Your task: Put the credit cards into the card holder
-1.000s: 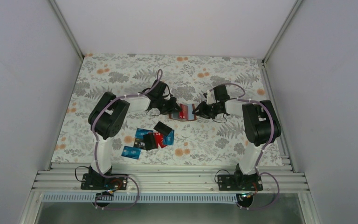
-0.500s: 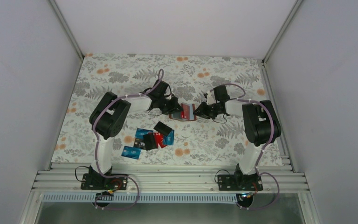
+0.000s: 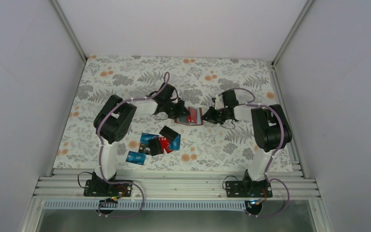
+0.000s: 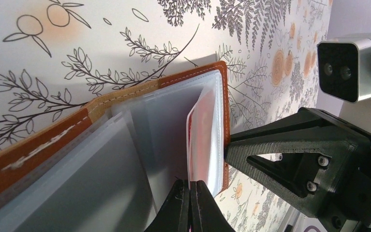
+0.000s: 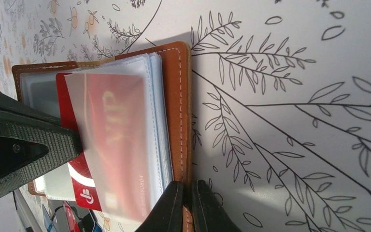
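Note:
The reddish-brown card holder point(image 3: 199, 121) lies open on the floral table between my two grippers. My left gripper point(image 4: 190, 187) is shut on the near edge of a red credit card point(image 4: 202, 145). That card stands partly inside a clear sleeve of the card holder point(image 4: 193, 75). My right gripper point(image 5: 187, 189) is shut on the stitched brown cover edge of the card holder point(image 5: 178, 96). In the right wrist view the red card point(image 5: 84, 189) sticks out of the sleeve at the left. Seen from above, the left gripper point(image 3: 183, 115) and right gripper point(image 3: 206, 116) face each other across the holder.
Several loose cards lie in a pile nearer the arm bases: a black one point(image 3: 168, 131), a red one point(image 3: 164, 144) and a blue one point(image 3: 136, 157). White walls enclose the table on three sides. A metal rail runs along the near edge.
My right gripper's jaws have closed onto the card holder's cover edge. The left gripper has kept its hold on the red card and both arms have barely shifted.

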